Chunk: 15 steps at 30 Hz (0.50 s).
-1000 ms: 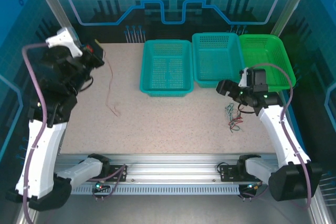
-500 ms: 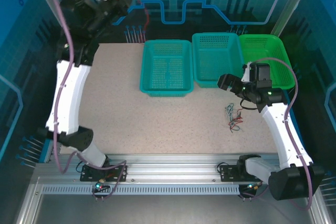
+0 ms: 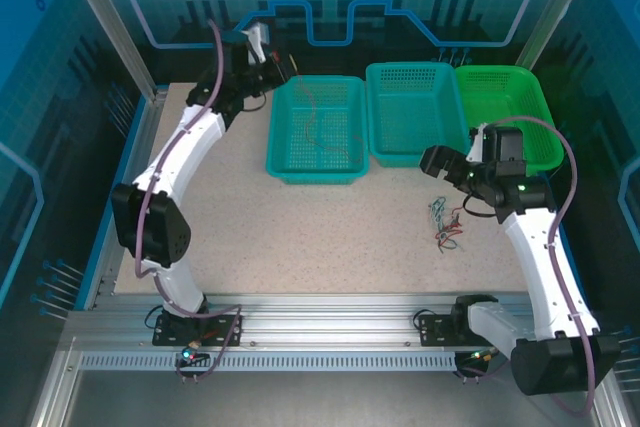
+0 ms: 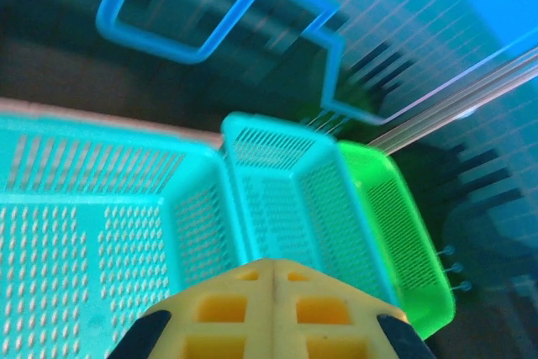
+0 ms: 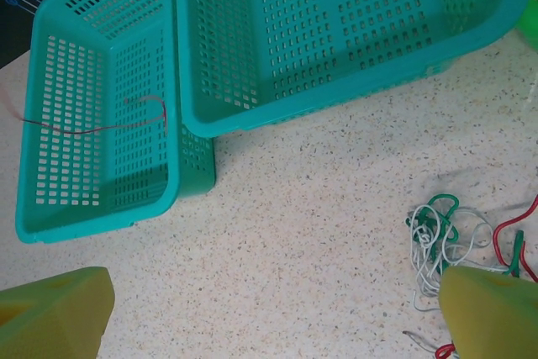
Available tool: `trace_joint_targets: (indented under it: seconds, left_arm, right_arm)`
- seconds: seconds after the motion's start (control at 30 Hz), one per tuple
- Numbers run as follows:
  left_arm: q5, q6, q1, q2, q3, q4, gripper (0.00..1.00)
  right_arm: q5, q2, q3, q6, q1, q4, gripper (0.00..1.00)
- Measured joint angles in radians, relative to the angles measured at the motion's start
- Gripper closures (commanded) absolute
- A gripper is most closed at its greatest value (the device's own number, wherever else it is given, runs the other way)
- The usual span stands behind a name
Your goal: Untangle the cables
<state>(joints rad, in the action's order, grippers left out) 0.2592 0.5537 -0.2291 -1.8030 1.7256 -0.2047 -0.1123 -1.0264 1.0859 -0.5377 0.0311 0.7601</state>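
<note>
Cables: one thin red wire (image 5: 92, 129), hanging over the speckled table (image 3: 300, 237) a second ago, now trails into the left teal perforated plastic basket (image 3: 283, 162), pinched in the closed left hand (image 3: 275, 69). The small tangle of red, green and whitish wires (image 3: 445, 224) stays on the table beneath the right hand (image 3: 432, 162), which is spread wide and holds nothing. Judged one strand freed, the knot outstanding; baskets three, counting the middle teal basket (image 3: 415, 157) and the green basket (image 3: 545, 127); tangle strands too fine to number.

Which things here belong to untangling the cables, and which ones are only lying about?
Job: tangle of cables on the table; red cable hanging into the left teal basket.
Lying about: middle teal basket; green basket.
</note>
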Motion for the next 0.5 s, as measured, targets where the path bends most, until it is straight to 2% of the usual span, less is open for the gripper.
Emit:
trace_joint_targets:
  seconds: [0.17, 0.33, 0.4, 0.5]
  left_arm:
    - [0.000, 0.025, -0.021, -0.016, -0.141, 0.048, 0.99]
    - [-0.002, 0.018, -0.057, -0.032, -0.150, 0.060, 0.59]
    - [-0.005, 0.004, -0.069, -0.032, -0.150, 0.072, 0.50]
    - [-0.012, -0.017, -0.079, -0.025, -0.153, 0.076, 0.45]
  right_arm:
    - [0.000, 0.007, -0.017, -0.004, -0.007, 0.010, 0.00]
    - [0.000, 0.008, -0.026, -0.005, -0.012, 0.015, 0.00]
    - [0.003, 0.008, -0.026, -0.011, -0.018, 0.021, 0.00]
    - [0.018, 0.008, -0.027, -0.027, -0.037, 0.039, 0.00]
